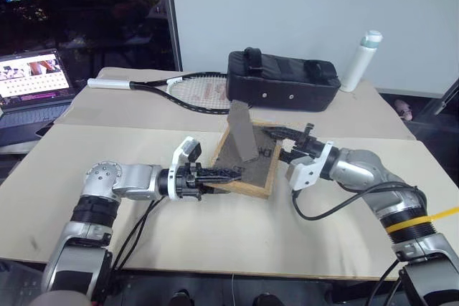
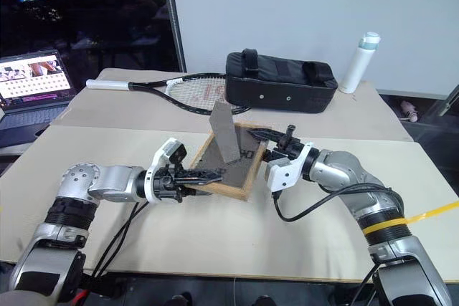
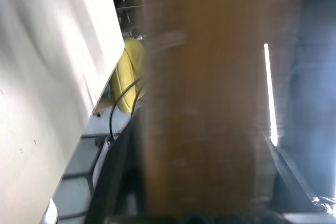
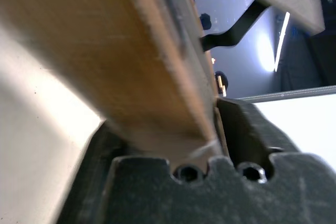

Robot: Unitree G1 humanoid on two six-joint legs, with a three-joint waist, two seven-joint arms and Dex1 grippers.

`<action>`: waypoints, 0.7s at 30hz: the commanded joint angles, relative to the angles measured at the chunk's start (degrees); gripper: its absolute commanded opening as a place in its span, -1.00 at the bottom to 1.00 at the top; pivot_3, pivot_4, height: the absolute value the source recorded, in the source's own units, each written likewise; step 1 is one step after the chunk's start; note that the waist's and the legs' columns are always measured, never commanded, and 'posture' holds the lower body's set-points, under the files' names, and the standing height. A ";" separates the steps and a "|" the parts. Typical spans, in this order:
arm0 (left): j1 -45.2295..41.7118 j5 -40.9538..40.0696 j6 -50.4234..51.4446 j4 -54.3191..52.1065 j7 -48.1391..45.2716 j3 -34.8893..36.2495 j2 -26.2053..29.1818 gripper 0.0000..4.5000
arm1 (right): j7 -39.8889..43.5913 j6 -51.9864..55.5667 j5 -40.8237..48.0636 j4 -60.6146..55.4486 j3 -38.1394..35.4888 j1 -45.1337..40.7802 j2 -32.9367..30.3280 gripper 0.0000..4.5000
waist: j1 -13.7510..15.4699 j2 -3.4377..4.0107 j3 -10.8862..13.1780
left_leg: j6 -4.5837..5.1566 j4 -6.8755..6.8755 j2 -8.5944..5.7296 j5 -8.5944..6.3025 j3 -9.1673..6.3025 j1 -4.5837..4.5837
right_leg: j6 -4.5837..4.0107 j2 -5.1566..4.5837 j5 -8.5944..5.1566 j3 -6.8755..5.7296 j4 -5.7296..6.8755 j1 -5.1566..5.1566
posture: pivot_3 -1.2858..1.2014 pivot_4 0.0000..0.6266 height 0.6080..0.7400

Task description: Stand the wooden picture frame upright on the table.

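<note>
The wooden picture frame [image 1: 252, 171] hangs tilted well above the table [image 1: 215, 241], its dark back facing up and the stand flap [image 1: 242, 134] sticking upward. My left gripper [image 1: 224, 174] reaches in level from the left, at the frame's left corner. My right gripper [image 1: 278, 142] comes in from the right and is closing on the frame's right edge. In the right wrist view the light wood edge [image 4: 157, 77] sits between the black fingers [image 4: 247, 129]. The left wrist view shows the blurred wood border [image 3: 205, 103] close up.
A black bag [image 1: 281, 80] lies behind the frame, with a tennis racket [image 1: 193, 94] to its left and a white bottle [image 1: 361, 61] to its right. An open laptop [image 1: 32, 80] stands at the far left beyond the table edge.
</note>
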 commanded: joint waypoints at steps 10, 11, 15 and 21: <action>11.47 37.56 -26.56 -30.46 -36.24 8.78 14.11 1.00 | 12.49 28.24 31.49 2.94 -8.14 -0.50 6.61 -0.43 | -0.19 0.04 0.00 | -0.12 -0.27 0.00 0.11 0.02 0.22 | -0.11 -0.02 0.06 0.02 -0.09 0.16 | 0.03 -0.52 0.71; 11.97 39.92 -28.39 -31.03 -38.08 8.47 14.50 1.00 | 12.54 31.21 34.24 3.86 -9.69 -0.33 8.00 -0.43 | 0.00 0.03 0.01 | -0.10 -0.26 0.00 0.12 0.02 0.22 | -0.11 -0.02 0.06 0.01 -0.06 0.16 | 0.03 -0.52 0.71; 10.77 47.38 -30.50 -26.57 -37.16 6.65 12.35 1.00 | 12.88 45.33 44.69 7.67 -16.05 0.07 13.04 -0.43 | 0.49 -0.01 0.01 | -0.06 -0.24 0.01 0.14 0.01 0.15 | -0.10 -0.01 0.03 -0.05 -0.11 0.15 | 0.03 -0.52 0.71; 12.99 62.50 -44.49 -24.72 -37.05 5.03 7.58 1.00 | 8.34 71.74 55.76 9.00 -22.40 -0.23 17.53 -0.43 | -0.11 0.01 0.02 | -0.04 -0.38 0.02 0.13 0.01 0.08 | -0.14 0.00 0.03 -0.03 -0.06 0.00 | 0.03 -0.52 0.71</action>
